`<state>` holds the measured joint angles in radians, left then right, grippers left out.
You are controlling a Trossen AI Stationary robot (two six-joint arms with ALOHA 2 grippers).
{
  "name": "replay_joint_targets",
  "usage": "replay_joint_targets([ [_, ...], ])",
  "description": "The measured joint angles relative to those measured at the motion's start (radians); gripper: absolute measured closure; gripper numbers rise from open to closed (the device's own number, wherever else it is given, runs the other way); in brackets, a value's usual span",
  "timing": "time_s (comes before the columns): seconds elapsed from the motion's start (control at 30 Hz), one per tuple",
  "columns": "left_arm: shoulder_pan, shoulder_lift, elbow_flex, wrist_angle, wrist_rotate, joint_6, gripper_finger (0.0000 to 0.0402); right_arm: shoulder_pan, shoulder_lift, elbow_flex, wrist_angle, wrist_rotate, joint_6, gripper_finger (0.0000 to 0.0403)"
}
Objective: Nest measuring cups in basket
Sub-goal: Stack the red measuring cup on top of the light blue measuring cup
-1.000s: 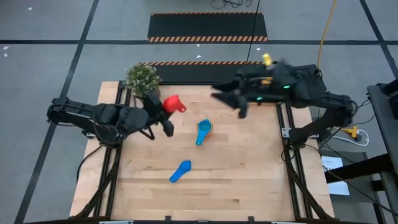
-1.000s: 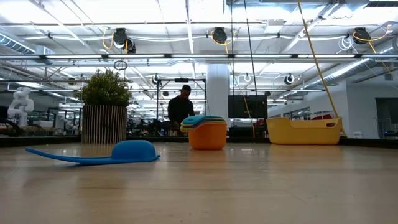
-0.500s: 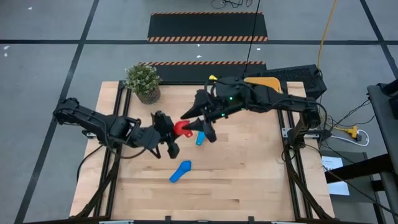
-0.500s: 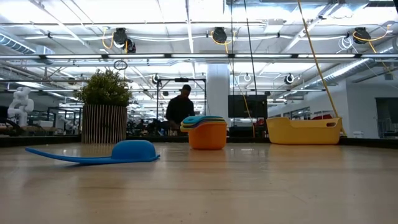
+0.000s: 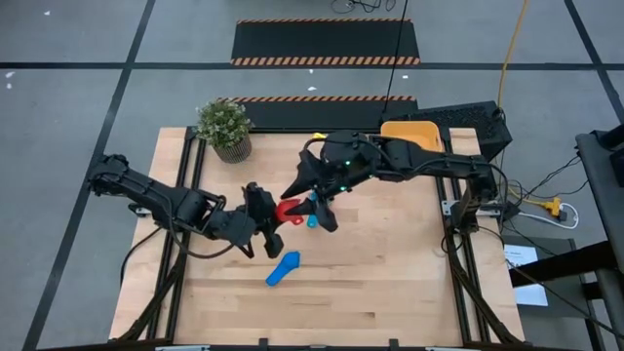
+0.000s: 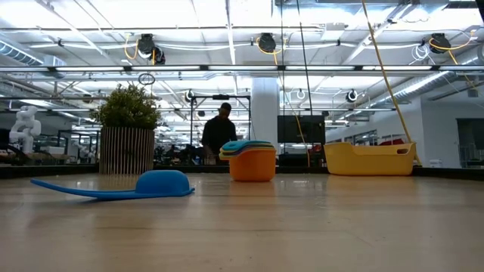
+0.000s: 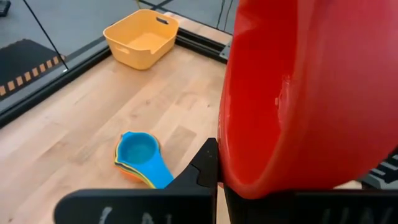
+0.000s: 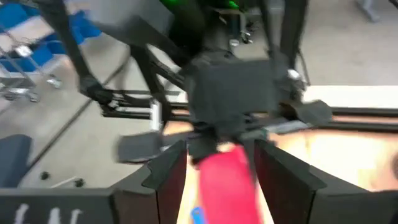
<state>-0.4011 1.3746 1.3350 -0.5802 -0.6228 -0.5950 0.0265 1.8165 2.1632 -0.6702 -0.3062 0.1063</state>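
Note:
My left gripper (image 5: pixel 272 211) is shut on a red measuring cup (image 5: pixel 289 207) and holds it over the table's middle. My right gripper (image 8: pixel 224 186) comes from the far right, and its fingers stand on either side of the red cup (image 8: pixel 227 177). A stack of cups, orange at the bottom and blue on top (image 7: pixel 140 157), stands on the table just beneath, mostly hidden in the high view. A lone blue cup (image 5: pixel 284 268) lies bowl-down nearer the front. The yellow-orange basket (image 5: pixel 411 134) sits at the far right corner. My left gripper holds the red cup clear of the table, its bowl (image 7: pixel 305 93) sticking out past the fingers toward the right arm. The bowl itself hides the place of contact. My right gripper has the red cup between its fingers (image 8: pixel 283 180); I cannot tell whether they touch it.
A potted plant (image 5: pixel 224 125) stands at the far left corner. In the low view a person (image 6: pixel 220 130) shows in the room behind the stacked cups (image 6: pixel 252 160). Bare wood lies along the near edge and at the right.
My left gripper has carried the red cup from near the plant toward the table's middle and near edge, sinking a little. My right gripper has swung from the far right, near the basket, toward the left and down, turning as it went, until its fingers straddle the red cup.

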Motion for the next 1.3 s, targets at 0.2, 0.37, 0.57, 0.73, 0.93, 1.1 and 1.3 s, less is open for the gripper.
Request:
replay_joint_targets([
  [0.2, 0.0, 0.0, 0.0, 0.0, 0.022, 0.033, 0.0397, -0.008, 0.002, -0.005, 0.001, 0.018, -0.044, 0.0225],
  [0.37, 0.0, 0.0, 0.0, 0.001, 0.021, 0.033, 0.0397, -0.006, 0.002, -0.006, -0.001, 0.014, -0.069, 0.0233],
  [0.57, 0.0, 0.0, 0.0, -0.002, 0.023, 0.033, 0.0397, -0.007, 0.002, -0.024, -0.008, -0.014, -0.092, 0.0286],
  [0.73, 0.0, 0.0, 0.0, 0.0, 0.023, 0.033, 0.0397, -0.007, 0.002, -0.024, -0.007, -0.036, -0.092, 0.0337],
  [0.93, 0.0, 0.0, 0.0, -0.001, 0.028, 0.034, 0.0396, -0.012, 0.002, -0.024, -0.015, -0.04, -0.094, 0.0395],
  [1.1, 0.0, 0.0, 0.0, -0.001, 0.029, 0.032, 0.0396, -0.013, 0.002, -0.024, -0.023, -0.043, -0.095, 0.0397],
  [1.3, 0.0, 0.0, 0.0, 0.0, 0.028, -0.027, 0.038, -0.013, 0.001, -0.024, -0.027, -0.04, -0.096, 0.0401],
])
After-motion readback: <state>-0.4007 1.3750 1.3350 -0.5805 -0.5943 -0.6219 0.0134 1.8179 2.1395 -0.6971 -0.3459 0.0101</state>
